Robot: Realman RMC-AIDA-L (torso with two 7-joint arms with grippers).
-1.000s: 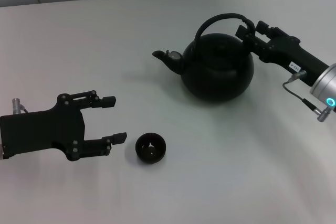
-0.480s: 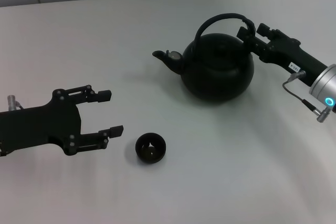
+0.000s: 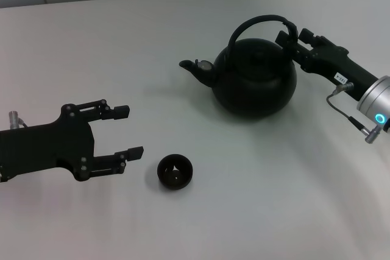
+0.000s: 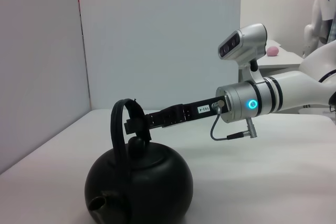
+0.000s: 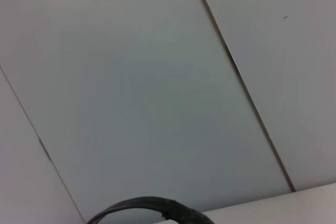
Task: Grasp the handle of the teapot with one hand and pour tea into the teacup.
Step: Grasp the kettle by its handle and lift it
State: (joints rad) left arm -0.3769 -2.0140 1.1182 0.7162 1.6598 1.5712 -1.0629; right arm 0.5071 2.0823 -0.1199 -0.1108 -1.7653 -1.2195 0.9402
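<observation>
On white table (image 3: pixel 91 41), right tool (image 3: pixel 290 36) clamped on teapot (image 3: pixel 255 80) handle (image 3: pixel 259 24), left tool (image 3: pixel 129 131) spread beside teacup (image 3: pixel 175 172)

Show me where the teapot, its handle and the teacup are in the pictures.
teapot (image 3: pixel 255 86), head view, on the round body.
handle (image 3: pixel 259 21), head view, on the top of the arch.
teacup (image 3: pixel 175 172), head view, on the inside of the bowl.
</observation>
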